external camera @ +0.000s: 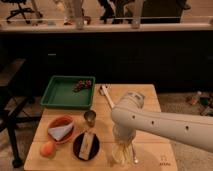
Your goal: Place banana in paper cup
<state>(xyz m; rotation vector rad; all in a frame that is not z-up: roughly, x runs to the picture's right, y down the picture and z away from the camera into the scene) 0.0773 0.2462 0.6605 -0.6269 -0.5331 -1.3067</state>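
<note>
My white arm [165, 122] reaches in from the right, and the gripper [124, 150] points straight down over the front middle of the wooden table [150, 95]. A pale yellow shape [120, 154] sits right at the gripper's tip, low over the table. It looks like the banana, possibly at or in a pale paper cup, but the gripper covers it and I cannot separate the two. No other paper cup shows.
A green tray [62, 94] with dark grapes [83, 85] stands at the back left. A small metal cup [90, 117], an orange bowl [61, 129] holding something white, a black plate [86, 145] with a bar, an orange fruit [47, 149] and a white utensil [106, 95] lie around.
</note>
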